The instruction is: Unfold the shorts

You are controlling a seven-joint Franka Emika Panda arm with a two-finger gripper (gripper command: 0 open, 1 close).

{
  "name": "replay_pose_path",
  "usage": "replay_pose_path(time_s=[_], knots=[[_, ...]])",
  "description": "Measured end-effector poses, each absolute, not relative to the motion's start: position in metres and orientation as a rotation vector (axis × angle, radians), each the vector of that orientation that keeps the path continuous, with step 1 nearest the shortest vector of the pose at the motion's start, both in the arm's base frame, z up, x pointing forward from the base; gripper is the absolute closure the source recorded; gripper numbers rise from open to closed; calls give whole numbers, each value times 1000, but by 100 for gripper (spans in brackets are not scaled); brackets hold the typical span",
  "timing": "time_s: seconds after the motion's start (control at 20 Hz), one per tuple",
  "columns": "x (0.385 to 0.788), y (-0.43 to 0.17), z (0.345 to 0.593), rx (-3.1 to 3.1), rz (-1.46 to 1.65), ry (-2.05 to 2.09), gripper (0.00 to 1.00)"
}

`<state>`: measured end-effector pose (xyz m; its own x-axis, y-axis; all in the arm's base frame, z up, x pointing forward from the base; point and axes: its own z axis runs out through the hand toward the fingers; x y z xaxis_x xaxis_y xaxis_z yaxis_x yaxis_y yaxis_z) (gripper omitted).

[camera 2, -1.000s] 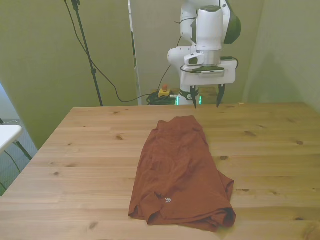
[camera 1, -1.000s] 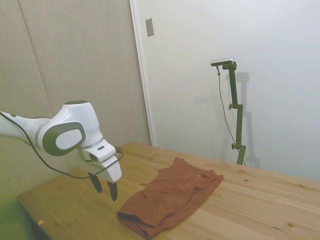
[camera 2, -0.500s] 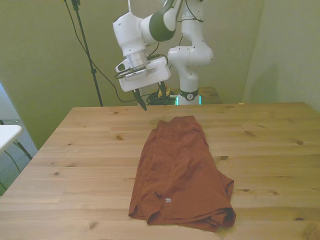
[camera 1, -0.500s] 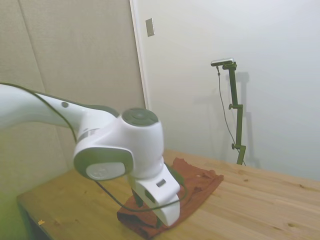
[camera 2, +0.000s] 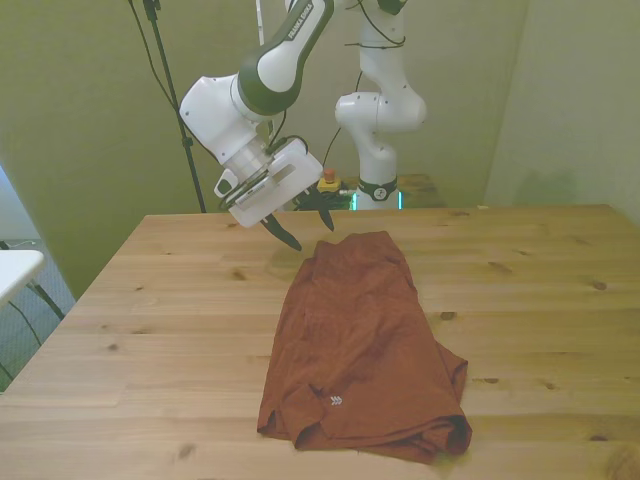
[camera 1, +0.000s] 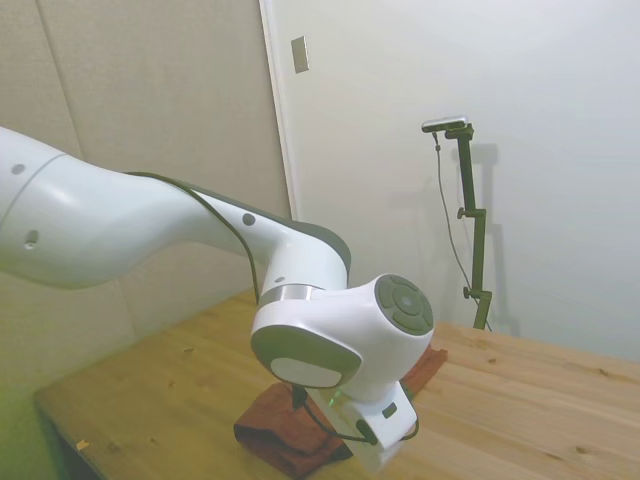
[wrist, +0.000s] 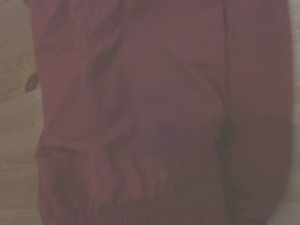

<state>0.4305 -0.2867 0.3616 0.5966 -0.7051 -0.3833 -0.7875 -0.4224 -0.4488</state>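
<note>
Hanging tilted above the wooden surface (camera 2: 150, 300), the tool (camera 2: 303, 228) has its two dark fingers (camera 2: 282, 232) spread apart with nothing between them. It touches nothing. The shorts (camera 2: 362, 345) lie flat on the surface below the tool and just beside it, toward the front view's right; their narrow end sits nearest the fingertips, and the rest of the rust-brown cloth runs away from the tool toward the near edge of the surface, where it widens into a bunched, folded hem. A small pale mark shows on the cloth near that far end. In the side view the white arm (camera 1: 150, 240) covers most of the shorts (camera 1: 275, 428). The blurred wrist view is filled with the shorts (wrist: 154, 117), creased in long folds.
</note>
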Motion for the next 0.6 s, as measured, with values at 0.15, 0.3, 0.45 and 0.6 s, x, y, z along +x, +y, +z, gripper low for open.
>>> replay_pose_path(time_s=[0.15,0.3,0.45,0.6], knots=[[440,-278,349,-2241,218,1159,0],[445,-270,343,-2238,233,1132,0],[445,-267,344,-2238,244,1110,0],[443,-270,348,-2234,236,1109,0]])
